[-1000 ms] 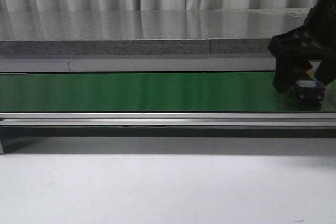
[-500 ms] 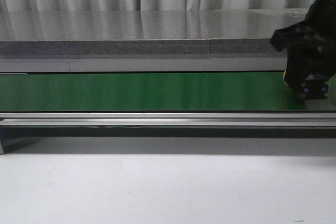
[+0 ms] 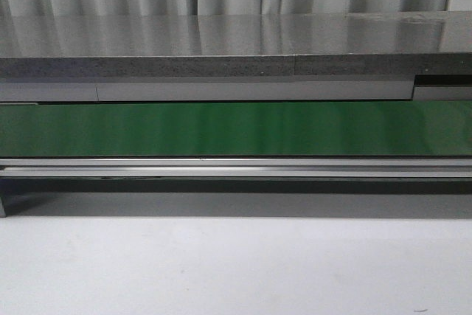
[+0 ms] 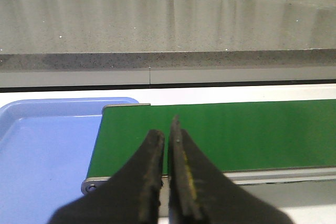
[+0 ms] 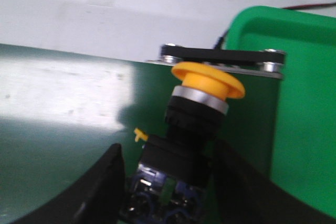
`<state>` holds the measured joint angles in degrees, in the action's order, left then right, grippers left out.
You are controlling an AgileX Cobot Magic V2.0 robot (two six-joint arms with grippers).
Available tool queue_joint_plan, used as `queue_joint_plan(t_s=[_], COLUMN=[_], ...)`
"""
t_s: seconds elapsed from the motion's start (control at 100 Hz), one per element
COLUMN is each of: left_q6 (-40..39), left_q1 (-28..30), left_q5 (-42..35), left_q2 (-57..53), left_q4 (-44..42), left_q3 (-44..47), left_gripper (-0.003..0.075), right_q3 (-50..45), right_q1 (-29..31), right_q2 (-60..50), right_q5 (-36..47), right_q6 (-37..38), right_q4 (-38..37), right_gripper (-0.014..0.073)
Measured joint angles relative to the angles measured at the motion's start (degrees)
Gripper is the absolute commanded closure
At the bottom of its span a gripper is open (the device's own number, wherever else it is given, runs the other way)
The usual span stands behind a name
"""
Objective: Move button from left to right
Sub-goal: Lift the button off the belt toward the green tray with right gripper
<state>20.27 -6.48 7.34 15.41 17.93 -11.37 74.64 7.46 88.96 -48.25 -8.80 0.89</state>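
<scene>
Green conveyor belt seen bare from the front, button pinched upright between the right gripper fingers, beside a green tray, left gripper pressed together, blue tray beneath.

Green belt lies open, stone ledge walling its back.

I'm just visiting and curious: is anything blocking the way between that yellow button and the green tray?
Nothing visible. The button sits between the right gripper fingers; beyond it lie only the belt's end bracket and the green tray.
</scene>
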Motion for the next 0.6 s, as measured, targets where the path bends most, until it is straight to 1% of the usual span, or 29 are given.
queue_joint_plan(t_s=[0.15, 0.29, 0.43, 0.6], left_q6=[0.0, 0.0, 0.0, 0.0], left_q1=[0.0, 0.0, 0.0, 0.0], left_q5=[0.0, 0.0, 0.0, 0.0], left_q2=[0.0, 0.0, 0.0, 0.0], left_q4=[0.0, 0.0, 0.0, 0.0], left_q3=[0.0, 0.0, 0.0, 0.0], left_gripper=[0.0715, 0.0715, 0.0715, 0.0715], right_q3=[0.13, 0.13, 0.13, 0.13], right_q1=[8.24, 14.33, 17.92, 18.85], right_q2=[0.28, 1.99, 5.13, 9.99], right_q5=[-0.26, 0.48, 1.88, 3.57], right_q6=[-2.08, -3.38, -4.57, -5.51], right_q4=[-0.09, -0.36, -0.48, -0.48], right_gripper=[0.041, 0.041, 0.041, 0.041])
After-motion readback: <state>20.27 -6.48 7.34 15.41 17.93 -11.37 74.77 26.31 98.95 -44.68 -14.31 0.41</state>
